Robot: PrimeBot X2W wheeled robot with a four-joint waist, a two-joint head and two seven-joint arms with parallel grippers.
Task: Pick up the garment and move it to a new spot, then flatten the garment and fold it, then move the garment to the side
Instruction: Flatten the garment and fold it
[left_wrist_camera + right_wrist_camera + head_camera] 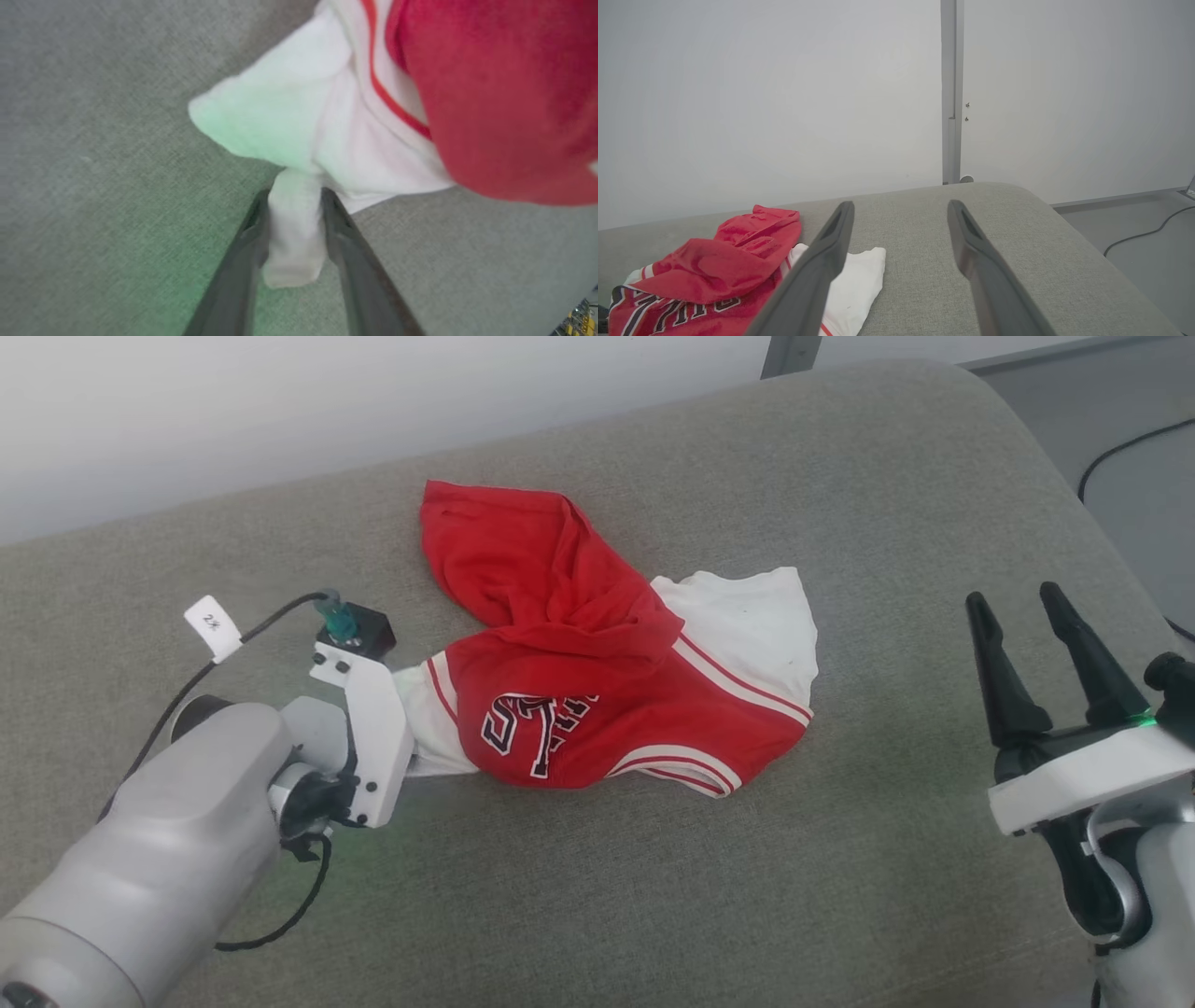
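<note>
Pinches a white sleeve fold between fingers of the left gripper. Lift slowly to avoid losing the thin fold while peeling the crumpled garment off the grey cushion. Holds right gripper fingers spread wide, well apart.

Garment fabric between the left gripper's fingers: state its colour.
White: a sleeve of the garment, clearest in the left wrist view.

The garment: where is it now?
In the head view the garment lies crumpled at the middle of the grey cushion, its white sleeve on the left pinched by the left gripper; the right gripper stands apart at right.
</note>
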